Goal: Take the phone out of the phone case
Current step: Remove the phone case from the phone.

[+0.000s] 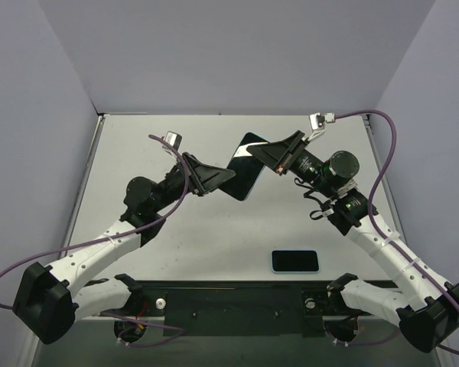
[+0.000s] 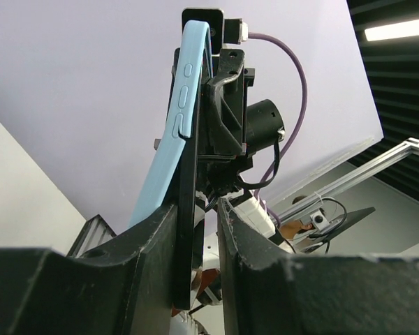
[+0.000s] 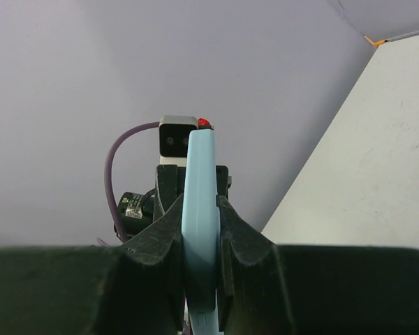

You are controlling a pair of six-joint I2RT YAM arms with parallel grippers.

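Black phone, light-blue phone case bowed off it, side buttons

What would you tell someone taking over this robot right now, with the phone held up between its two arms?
Right gripper: shut on the far end of the blue phone case, holding it off the table.
Left gripper: jaws straddle the near end, with a gap beside one finger; not clamped.
Phone: not yet out; the case seems to bow away along one side.
A second blue-rimmed phone lies flat near the bases.
Done: lift. Left: clamp, peel the case off, free the phone.
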